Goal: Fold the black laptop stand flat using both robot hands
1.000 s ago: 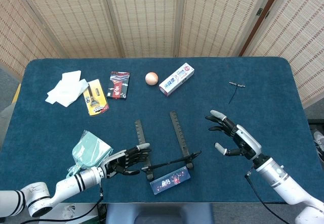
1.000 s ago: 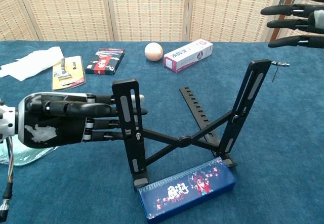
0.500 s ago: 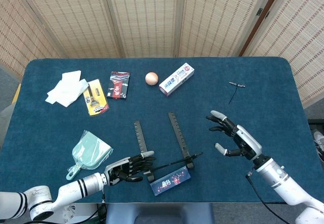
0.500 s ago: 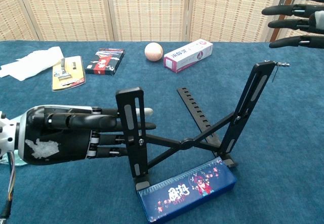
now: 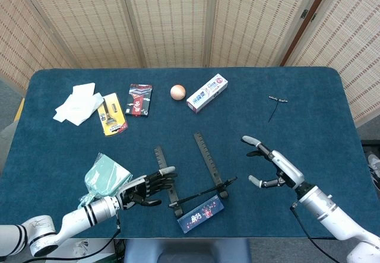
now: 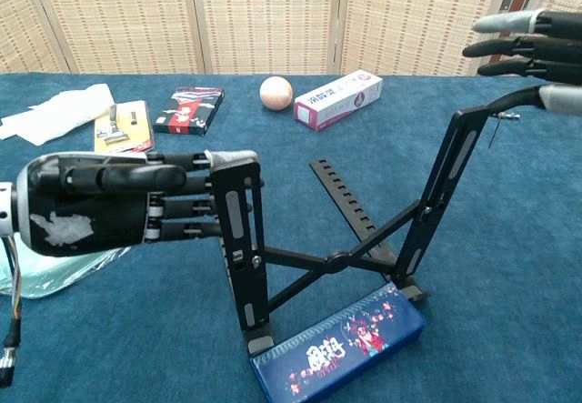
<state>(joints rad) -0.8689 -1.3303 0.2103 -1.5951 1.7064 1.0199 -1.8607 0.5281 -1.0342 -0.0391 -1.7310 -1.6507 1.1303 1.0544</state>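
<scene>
Black laptop stand (image 6: 341,239) stands unfolded near the table's (image 5: 332,114) front edge, arms raised, blue box (image 6: 338,351) touching its feet. Left hand (image 6: 109,205) has its fingers (image 6: 205,160) extended against the stand's left upright, not wrapped around it. Right hand (image 5: 270,167) hovers spread wide, holding nothing, just right of the stand. Wooden ball (image 5: 177,91) sits toward the back edge.

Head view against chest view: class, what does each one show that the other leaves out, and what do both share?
Only the head view shows the teal dustpan whole and the right hand entire, fingers spread, apart from the laptop stand. Only the chest view shows the stand's side arms standing upright and the left hand with its fingers against one. Both share the stand, the blue box, the ball.
</scene>
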